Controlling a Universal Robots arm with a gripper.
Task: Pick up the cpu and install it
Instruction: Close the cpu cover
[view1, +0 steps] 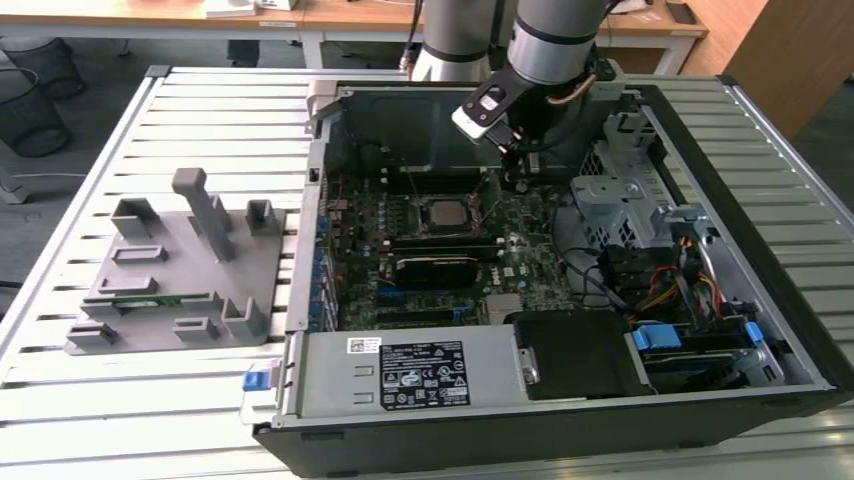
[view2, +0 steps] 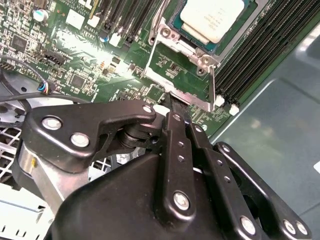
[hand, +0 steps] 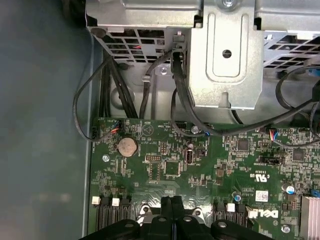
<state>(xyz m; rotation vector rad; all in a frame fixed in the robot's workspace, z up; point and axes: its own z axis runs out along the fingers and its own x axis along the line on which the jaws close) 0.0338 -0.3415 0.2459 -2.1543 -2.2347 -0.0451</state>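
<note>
Cpu (view2: 212, 17) already lies inside the socket frame (view2: 164, 34). Your gripper (view2: 172, 101) hangs just beside it, pinched together, empty

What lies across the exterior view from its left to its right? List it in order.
grey plastic fixture → cpu, in the case on the board → gripper, over the board → metal drive cage
</note>
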